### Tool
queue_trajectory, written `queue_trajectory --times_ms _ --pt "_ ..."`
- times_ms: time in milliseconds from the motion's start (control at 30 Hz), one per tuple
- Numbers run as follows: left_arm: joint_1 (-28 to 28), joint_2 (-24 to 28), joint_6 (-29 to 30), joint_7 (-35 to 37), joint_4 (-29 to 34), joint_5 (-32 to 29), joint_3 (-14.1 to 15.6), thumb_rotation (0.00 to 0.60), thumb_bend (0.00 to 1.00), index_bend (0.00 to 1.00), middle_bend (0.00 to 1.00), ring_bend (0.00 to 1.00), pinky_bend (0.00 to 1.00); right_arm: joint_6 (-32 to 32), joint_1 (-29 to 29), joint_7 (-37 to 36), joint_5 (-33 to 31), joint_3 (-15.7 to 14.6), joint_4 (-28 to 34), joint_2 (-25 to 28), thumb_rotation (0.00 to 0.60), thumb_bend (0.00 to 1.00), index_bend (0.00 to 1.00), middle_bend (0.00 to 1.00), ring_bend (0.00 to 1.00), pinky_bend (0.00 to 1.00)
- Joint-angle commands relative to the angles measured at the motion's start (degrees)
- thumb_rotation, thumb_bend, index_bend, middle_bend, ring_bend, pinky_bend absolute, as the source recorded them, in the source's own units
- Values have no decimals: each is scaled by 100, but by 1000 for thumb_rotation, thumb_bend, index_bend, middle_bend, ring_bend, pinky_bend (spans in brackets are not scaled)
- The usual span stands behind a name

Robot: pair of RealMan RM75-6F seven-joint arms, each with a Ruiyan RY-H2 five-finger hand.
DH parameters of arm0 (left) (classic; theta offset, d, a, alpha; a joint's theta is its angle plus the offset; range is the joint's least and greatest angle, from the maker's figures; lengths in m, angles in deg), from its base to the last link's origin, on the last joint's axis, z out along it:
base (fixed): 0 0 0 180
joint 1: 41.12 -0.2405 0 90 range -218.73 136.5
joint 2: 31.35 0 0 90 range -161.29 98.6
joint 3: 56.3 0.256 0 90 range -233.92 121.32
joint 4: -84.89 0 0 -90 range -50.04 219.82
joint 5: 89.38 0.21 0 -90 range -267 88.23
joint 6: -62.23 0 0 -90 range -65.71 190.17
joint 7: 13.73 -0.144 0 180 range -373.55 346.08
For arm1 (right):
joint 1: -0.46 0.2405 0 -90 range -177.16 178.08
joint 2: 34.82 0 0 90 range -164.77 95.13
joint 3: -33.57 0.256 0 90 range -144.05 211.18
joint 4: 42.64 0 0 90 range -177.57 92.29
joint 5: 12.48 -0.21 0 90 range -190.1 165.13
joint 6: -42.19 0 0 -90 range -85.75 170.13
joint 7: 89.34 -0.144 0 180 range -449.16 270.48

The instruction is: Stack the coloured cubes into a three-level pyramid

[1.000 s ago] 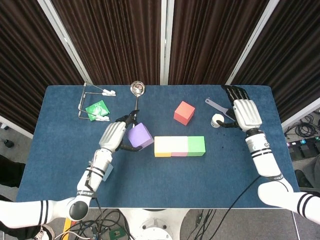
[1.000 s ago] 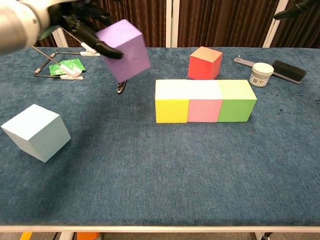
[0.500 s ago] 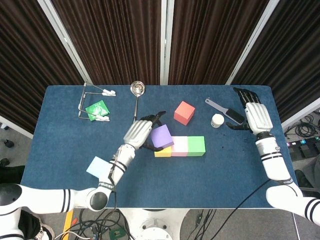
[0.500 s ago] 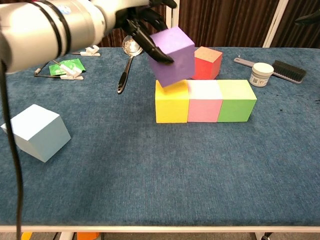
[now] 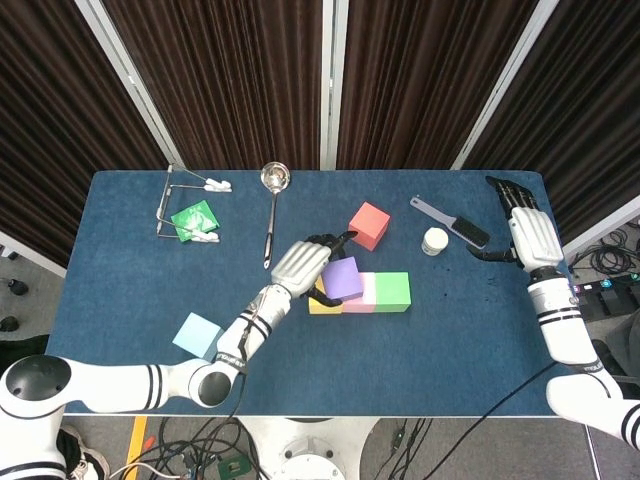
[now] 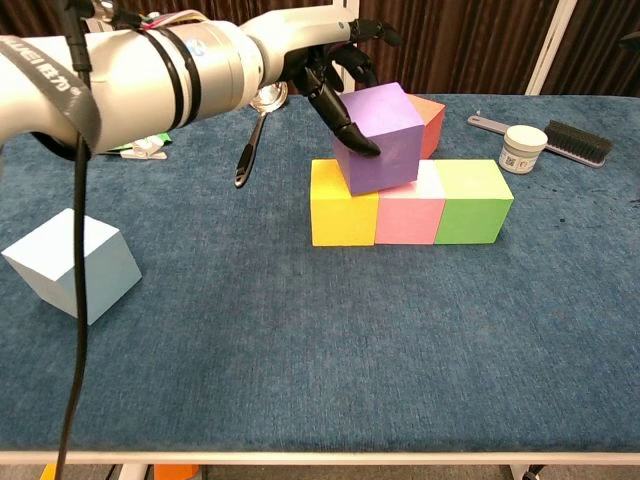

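The left robot hand (image 6: 335, 75) is gripping the purple cube (image 6: 381, 136), dark fingers (image 6: 352, 137) wrapping its near-left face and top, and the cube is sitting tilted over the seam between the yellow cube (image 6: 342, 205) and the pink cube (image 6: 408, 207), its lower edge touching or just above their tops; which of the two is hard to tell. Using the yellow cube as our landmark: the pink cube is touching its right side, the green cube (image 6: 474, 202) is next along in the same row, and the red cube (image 5: 369, 224) is standing behind the row, apart from it. The light blue cube (image 6: 72, 264) is resting well to the left of the yellow cube and nearer the front edge of the blue surface (image 6: 320, 350). The right robot hand (image 5: 530, 228) is hovering far to the right of the yellow cube with fingers spread, holding nothing, past the small white jar (image 5: 434, 241) and the brush (image 5: 453, 222). Compared with a second ago, the purple cube has been travelling from well left of the yellow cube, in the air, to right above the row, and the right robot hand has been drifting away from the jar.
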Motion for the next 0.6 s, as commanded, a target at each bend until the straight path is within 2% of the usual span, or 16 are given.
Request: queue_trajectory --times_ms 33,167,600 --pt "46 -18 -18 54 -109 77 40 600 68 57 453 141 194 -47 1 -53 32 -5 -60 -30 600 61 0 74 0 0" --pt "76 8 -98 107 -198 86 113 600 68 56 376 141 194 -72 7 -85 75 -7 -99 -68 600 62 0 73 0 0" --pt "120 187 -282 415 -139 164 194 600 62 56 365 140 193 -129 8 -28 72 7 -114 -110 600 61 0 73 0 0"
